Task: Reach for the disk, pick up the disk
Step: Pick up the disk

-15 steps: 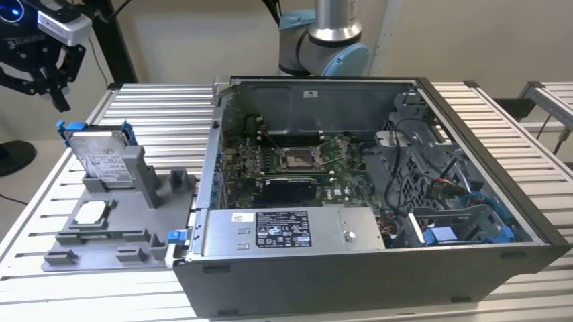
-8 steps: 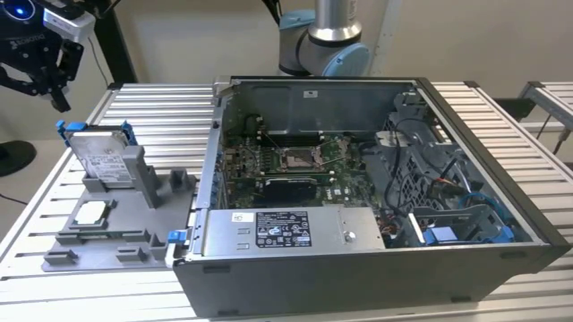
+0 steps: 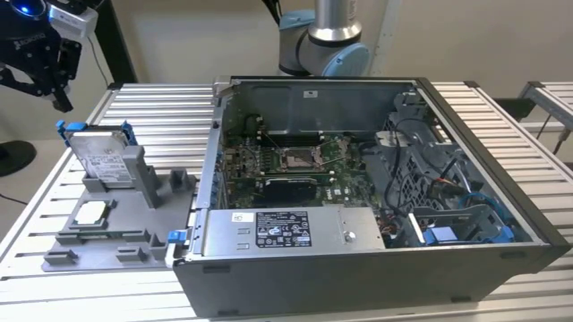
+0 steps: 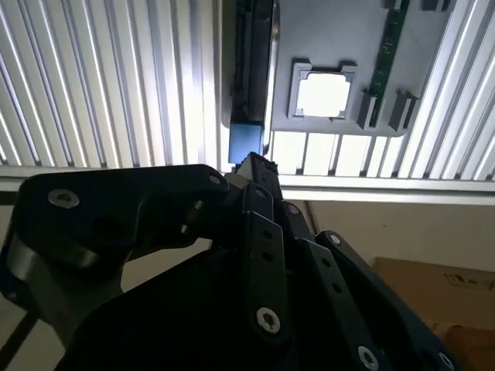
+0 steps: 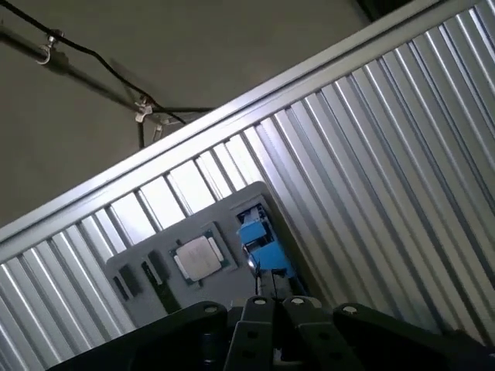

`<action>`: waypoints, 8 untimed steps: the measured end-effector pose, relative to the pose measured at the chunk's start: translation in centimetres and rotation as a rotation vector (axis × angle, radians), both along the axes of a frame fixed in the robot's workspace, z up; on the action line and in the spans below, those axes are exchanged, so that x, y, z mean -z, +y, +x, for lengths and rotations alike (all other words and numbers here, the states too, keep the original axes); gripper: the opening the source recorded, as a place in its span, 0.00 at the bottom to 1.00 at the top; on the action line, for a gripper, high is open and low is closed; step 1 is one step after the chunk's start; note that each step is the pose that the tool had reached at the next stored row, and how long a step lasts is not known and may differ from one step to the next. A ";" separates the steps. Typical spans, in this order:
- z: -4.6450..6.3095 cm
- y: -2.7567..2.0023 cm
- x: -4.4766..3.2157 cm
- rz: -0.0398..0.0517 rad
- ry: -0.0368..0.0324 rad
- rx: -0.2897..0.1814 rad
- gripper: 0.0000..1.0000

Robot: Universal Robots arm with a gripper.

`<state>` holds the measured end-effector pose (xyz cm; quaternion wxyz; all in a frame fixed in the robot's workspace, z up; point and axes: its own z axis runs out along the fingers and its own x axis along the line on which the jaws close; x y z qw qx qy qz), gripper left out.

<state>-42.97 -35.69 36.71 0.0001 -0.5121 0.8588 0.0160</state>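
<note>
The disk [image 3: 96, 156] is a silver drive with a white label and a blue bracket, standing tilted on edge in a grey holder [image 3: 134, 231] at the exterior view's left. My black gripper [image 3: 59, 99] hangs in the air above it and a little to the left, apart from it, fingers together and holding nothing. In the second wrist view the disk [image 4: 247, 139] shows edge-on just beyond the fingertips [image 4: 255, 164]. The first wrist view shows its blue bracket [image 5: 259, 236] past the gripper [image 5: 274, 303].
A small square silver chip [image 3: 90, 213] lies in the grey holder beside the disk. An open computer case [image 3: 358, 201] stands to the right on the slatted metal table [image 3: 152, 107]. The arm's base [image 3: 327, 47] rises behind the case.
</note>
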 end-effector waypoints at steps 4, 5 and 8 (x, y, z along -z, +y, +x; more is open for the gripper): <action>0.0 0.00 0.01 0.0001 -0.0077 -0.074 0.00; 0.0 0.00 0.01 0.0001 -0.0090 -0.091 0.00; 0.0 0.00 0.02 0.0002 -0.0123 -0.145 0.00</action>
